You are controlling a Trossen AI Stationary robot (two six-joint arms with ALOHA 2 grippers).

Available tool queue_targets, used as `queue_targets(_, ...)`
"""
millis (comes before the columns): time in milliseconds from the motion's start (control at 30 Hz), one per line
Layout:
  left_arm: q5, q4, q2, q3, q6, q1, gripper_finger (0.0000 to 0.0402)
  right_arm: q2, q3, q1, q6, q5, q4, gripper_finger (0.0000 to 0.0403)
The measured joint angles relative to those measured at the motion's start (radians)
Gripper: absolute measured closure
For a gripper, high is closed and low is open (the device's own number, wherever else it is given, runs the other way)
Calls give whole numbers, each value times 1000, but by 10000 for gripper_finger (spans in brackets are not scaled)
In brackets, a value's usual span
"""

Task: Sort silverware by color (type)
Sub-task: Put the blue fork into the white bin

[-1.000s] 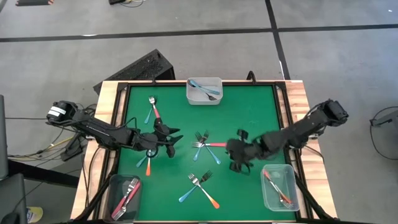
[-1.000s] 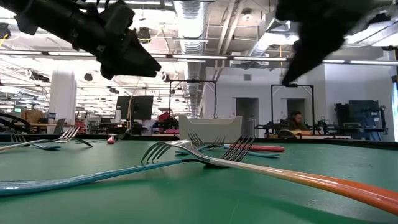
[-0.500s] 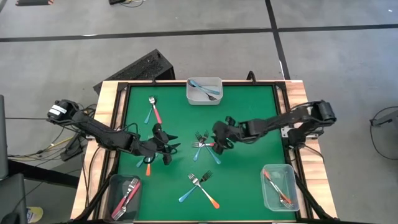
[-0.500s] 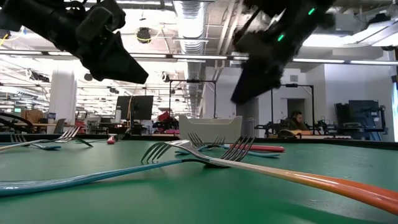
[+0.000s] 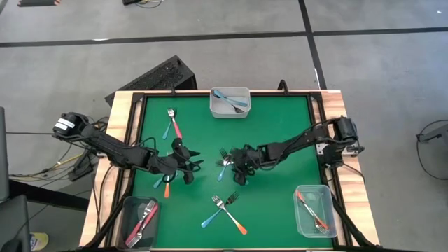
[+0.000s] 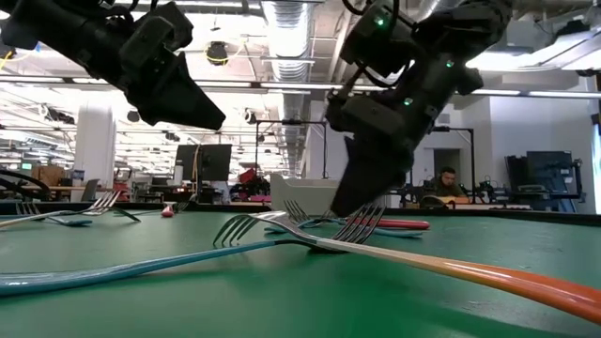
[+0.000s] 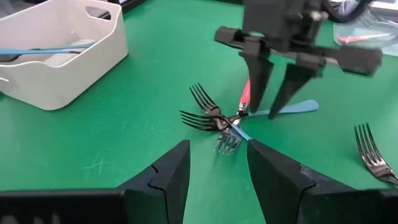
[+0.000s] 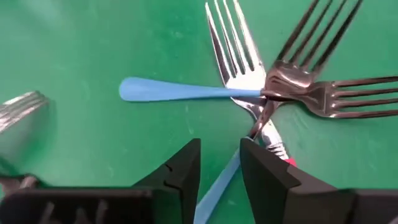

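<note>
Three forks lie crossed at the table's middle [image 5: 225, 162]: two with light blue handles [image 8: 174, 92] and one with a red handle [image 7: 245, 94]. My right gripper [image 8: 219, 168] stands open over them, tipped steeply down. One blue handle [image 8: 214, 186] runs between its fingers; I cannot tell whether they touch it. My left gripper [image 5: 189, 168] hovers open just left of this heap, above a blue and orange pair [image 5: 162, 185]. Another crossed pair, blue and orange [image 5: 225, 210], lies nearer the front edge. A blue and red pair [image 5: 171, 122] lies at the far left.
A pale container [image 5: 230, 102] with blue-handled forks stands at the far edge. A clear one [image 5: 127, 210] at the near left holds red-handled forks, and another [image 5: 329, 210] at the near right holds an orange one. A raised black rim [image 5: 311, 140] frames the green mat.
My right gripper has swung from just right of the mat's middle toward the table's left and come down over the three crossed forks at the middle, tipping more steeply downward. The forks lie as before.
</note>
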Motion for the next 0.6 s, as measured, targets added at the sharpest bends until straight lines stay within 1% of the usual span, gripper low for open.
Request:
queue_targets(67, 0, 2, 0, 0, 0, 4, 255, 1, -1, 17, 10, 50, -9, 269)
queue_targets(167, 0, 1, 0, 0, 0, 11, 255, 2, -2, 33, 45, 152, -31, 272)
queue_targets(233, -1, 0, 0, 0, -1, 16, 255, 2, -3, 32, 56, 188, -37, 274)
queue_targets(600, 5, -1, 0, 0, -36, 17, 255, 1, -2, 23, 85, 172, -137, 291)
